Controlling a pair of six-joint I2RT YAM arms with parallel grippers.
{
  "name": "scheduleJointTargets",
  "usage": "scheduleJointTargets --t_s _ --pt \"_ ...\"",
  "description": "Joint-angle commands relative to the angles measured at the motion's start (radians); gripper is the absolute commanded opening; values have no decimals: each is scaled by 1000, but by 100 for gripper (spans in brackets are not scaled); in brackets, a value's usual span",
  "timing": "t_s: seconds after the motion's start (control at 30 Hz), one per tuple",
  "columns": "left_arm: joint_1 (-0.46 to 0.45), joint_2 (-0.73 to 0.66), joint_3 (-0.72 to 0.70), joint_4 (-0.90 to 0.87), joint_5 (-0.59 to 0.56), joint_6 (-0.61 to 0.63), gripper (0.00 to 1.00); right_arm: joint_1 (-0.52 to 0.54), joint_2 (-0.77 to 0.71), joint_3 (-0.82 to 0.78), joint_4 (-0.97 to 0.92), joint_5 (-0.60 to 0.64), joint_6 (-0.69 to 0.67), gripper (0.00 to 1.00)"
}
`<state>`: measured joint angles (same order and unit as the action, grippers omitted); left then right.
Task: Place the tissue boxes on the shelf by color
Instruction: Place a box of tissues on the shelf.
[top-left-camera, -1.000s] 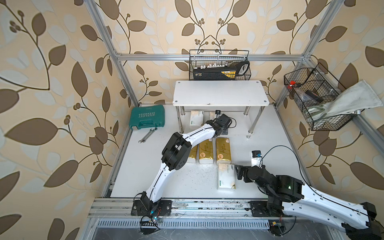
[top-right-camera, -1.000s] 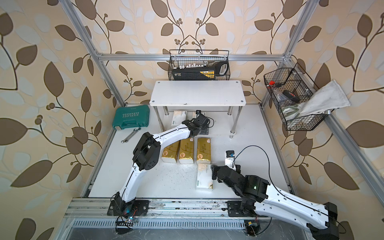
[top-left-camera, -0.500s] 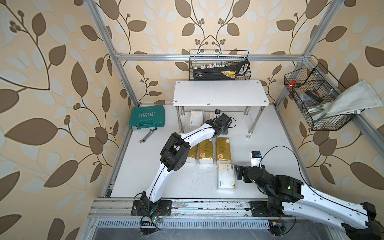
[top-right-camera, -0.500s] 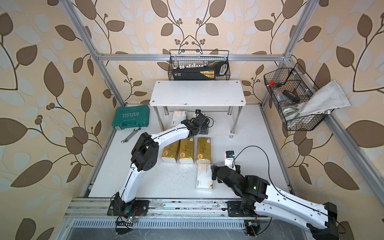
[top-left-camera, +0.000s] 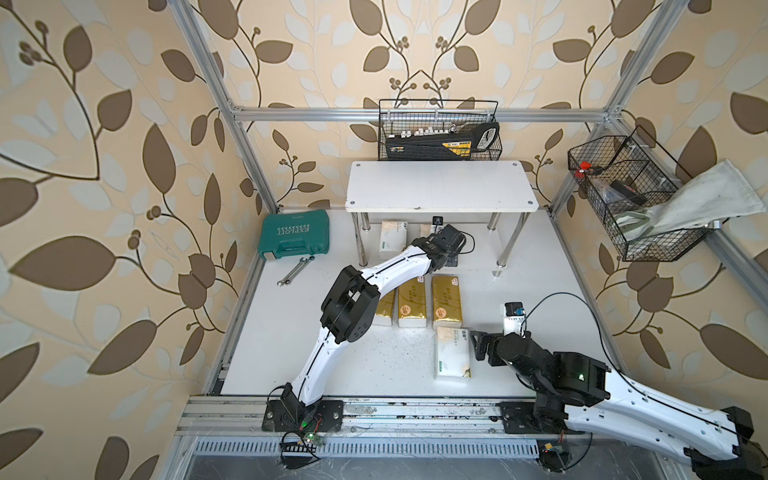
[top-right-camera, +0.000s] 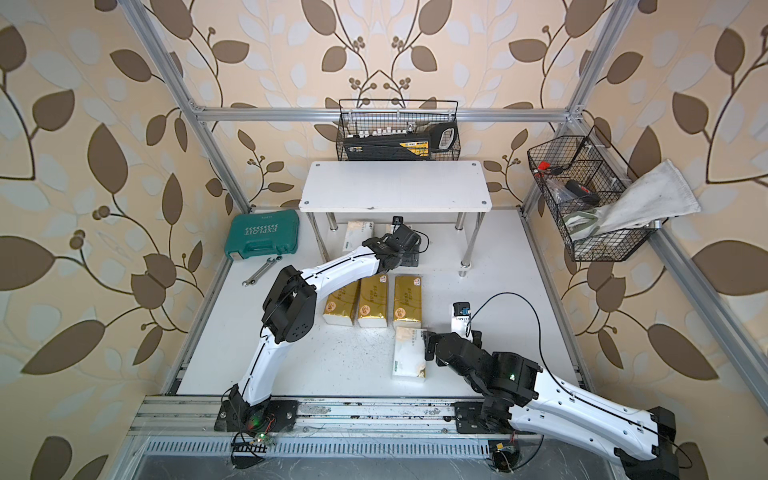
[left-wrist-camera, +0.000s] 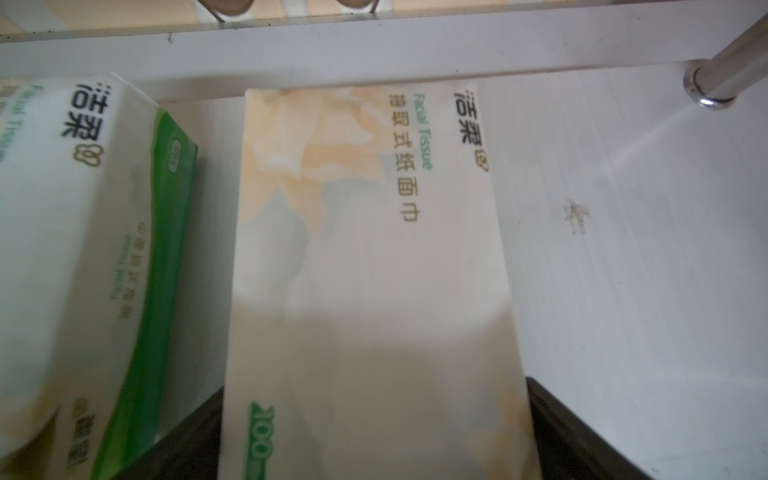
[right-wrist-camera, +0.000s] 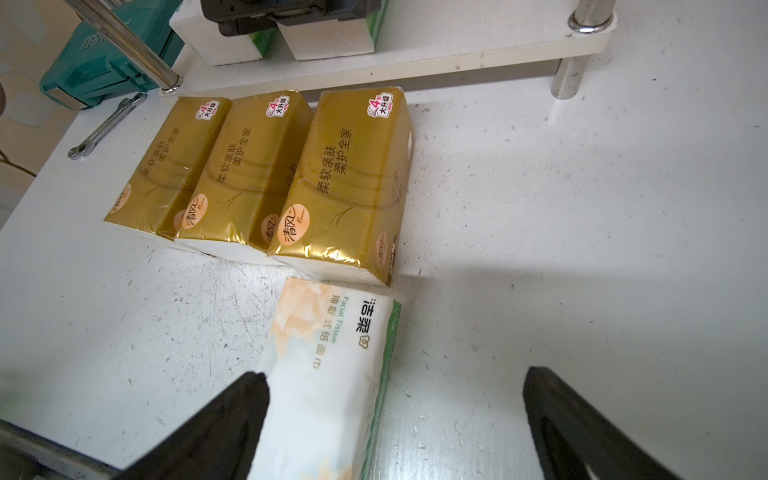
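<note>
- We see the small two-tier shelf (top-left-camera: 440, 187) of white boards on chrome legs at the back of the white tabletop (top-left-camera: 291, 332).
- Our left gripper (left-wrist-camera: 374, 415) reaches in under the top board, over the shelf's lower board (left-wrist-camera: 623, 249). Its black jaws are spread wide, one on each side of a soft white tissue pack with green print (left-wrist-camera: 365, 249). That pack lies flat on the lower board, and its long sides look straight, not pinched.
- A second white-and-green tissue pack (left-wrist-camera: 83, 249) lies just beside it on the same board, with a narrow gap between them.
- Three shiny gold tissue packs with white ends lie side by side in a row on the tabletop, just in front of the shelf. They are the gold pack nearest the tool case (right-wrist-camera: 166, 166), the middle gold pack (right-wrist-camera: 245, 174) and the gold pack nearest the right arm (right-wrist-camera: 345, 178).
- A third white-and-green tissue pack (right-wrist-camera: 332, 374) lies on the tabletop, its far end just beside the white end of the gold pack nearest the right arm.
- Our right gripper (right-wrist-camera: 397, 376) is low over the tabletop with its jaws wide apart, gripping nothing. One black finger (right-wrist-camera: 232, 415) is at that pack's corner, and we cannot tell whether it touches.
- A teal plastic tool case (top-left-camera: 295, 235) and a steel wrench (top-left-camera: 296, 271) lie near the shelf, on the left arm's side.
</note>
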<state>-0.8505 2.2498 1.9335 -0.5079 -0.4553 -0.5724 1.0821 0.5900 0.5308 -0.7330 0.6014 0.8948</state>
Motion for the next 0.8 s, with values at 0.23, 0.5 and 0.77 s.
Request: scheduleJointTargets --t_s 0.23,0.5,0.77 --pt "-55 -164 -83 -33 -71 -1 99 5 -1 -23 -2 -8 11 99" --pt "-88 -231 -161 -60 -103 -26 99 5 -2 -26 0 -7 10 99" --pt "-156 -276 -204 -66 -74 -64 99 5 -11 -32 -2 1 10 99"
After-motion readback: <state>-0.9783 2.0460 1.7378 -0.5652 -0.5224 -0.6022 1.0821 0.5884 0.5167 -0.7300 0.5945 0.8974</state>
